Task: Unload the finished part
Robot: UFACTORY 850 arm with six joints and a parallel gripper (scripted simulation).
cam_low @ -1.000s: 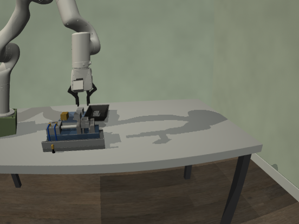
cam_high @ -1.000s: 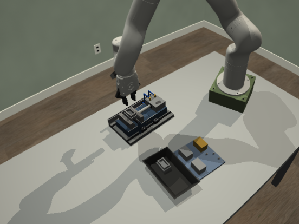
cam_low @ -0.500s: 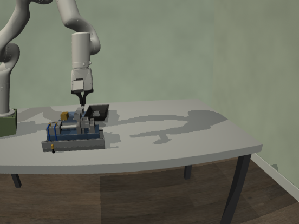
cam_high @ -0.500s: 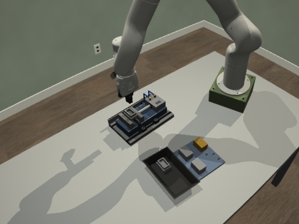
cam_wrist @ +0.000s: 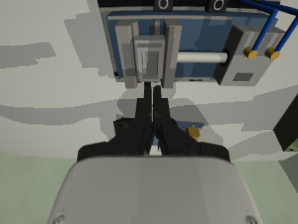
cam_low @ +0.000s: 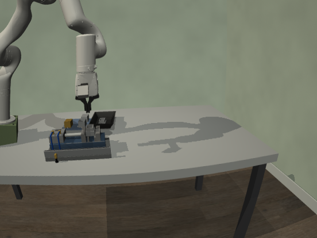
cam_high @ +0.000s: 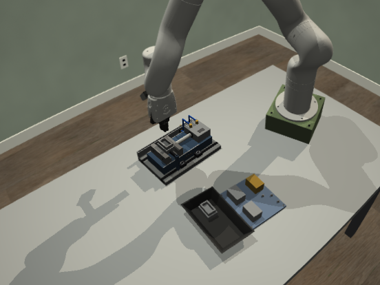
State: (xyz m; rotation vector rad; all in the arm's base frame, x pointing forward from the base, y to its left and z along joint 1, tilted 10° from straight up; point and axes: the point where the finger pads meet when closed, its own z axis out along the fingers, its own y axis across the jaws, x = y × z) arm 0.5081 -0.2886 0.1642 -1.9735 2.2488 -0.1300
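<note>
The vise [cam_high: 179,149] stands on the table, blue body on a dark base. A grey part [cam_high: 167,142] with a rectangular pocket sits between its jaws; it also shows in the wrist view [cam_wrist: 148,60]. My gripper [cam_high: 164,128] hangs right above the part in the vise's jaws, fingers pressed together with nothing between them. In the wrist view the fingertips [cam_wrist: 151,92] point at the part. The black outfeed tray [cam_high: 217,217] lies nearer the front. A grey pocketed block [cam_high: 208,209] lies on its floor.
A blue plate [cam_high: 255,203] beside the tray carries two grey blocks and an orange block [cam_high: 255,183]. The arm's green base [cam_high: 295,115] stands at the back right. Blue hoses [cam_high: 188,121] arch over the vise's far end.
</note>
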